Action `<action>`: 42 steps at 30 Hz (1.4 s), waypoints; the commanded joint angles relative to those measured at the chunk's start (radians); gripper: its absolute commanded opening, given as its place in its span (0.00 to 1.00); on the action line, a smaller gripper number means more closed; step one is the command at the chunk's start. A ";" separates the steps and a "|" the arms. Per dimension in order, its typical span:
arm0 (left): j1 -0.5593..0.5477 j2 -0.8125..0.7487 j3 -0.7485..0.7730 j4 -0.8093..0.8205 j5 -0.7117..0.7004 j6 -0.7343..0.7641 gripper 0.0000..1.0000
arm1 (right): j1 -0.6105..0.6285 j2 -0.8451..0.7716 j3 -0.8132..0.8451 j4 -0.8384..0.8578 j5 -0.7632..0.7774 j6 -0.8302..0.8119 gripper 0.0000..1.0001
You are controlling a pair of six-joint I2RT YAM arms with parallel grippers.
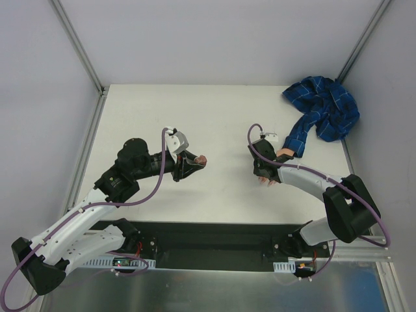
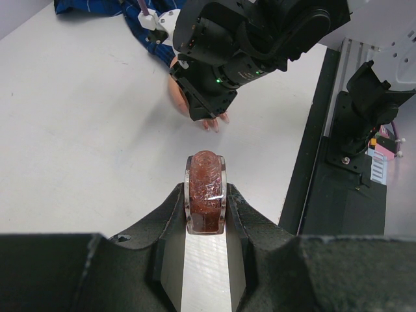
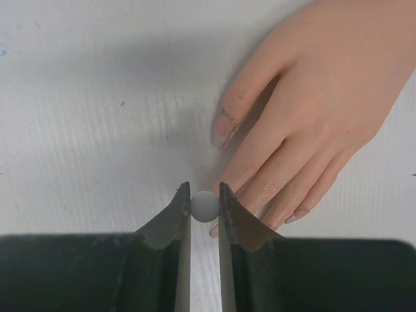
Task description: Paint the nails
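Two pincers gripped things: left pincer (image 2: 205, 190) pinched a tiny bottle (image 2: 205, 174) of reddish liquid; right pincer (image 3: 205, 194) pinched the small grey cap of the polish brush beside the nails (image 3: 224, 133) of the fake hand (image 3: 325, 97).

The fake hand (image 3: 325, 97) is smooth flesh-coloured plastic with a faint sheen, its nails (image 3: 224, 130) dull and smudged. Its sleeve (image 1: 322, 110) is soft plaid cloth. The desk (image 1: 195, 117) beneath is matt white, faintly grained. The matt black plastic left pincer (image 2: 205, 203) grips a glossy clear bottle (image 2: 205, 175); the right pincer (image 3: 205, 195) clasps a smooth matt brush cap.
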 commanded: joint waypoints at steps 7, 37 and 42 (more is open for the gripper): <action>-0.008 -0.009 0.023 0.024 0.027 -0.012 0.00 | -0.006 -0.025 0.002 -0.033 0.006 0.035 0.01; -0.008 -0.003 0.025 0.024 0.031 -0.012 0.00 | -0.006 -0.045 -0.018 0.009 -0.001 0.024 0.01; -0.007 -0.002 0.023 0.024 0.030 -0.012 0.00 | -0.006 -0.030 0.007 0.013 0.012 0.011 0.01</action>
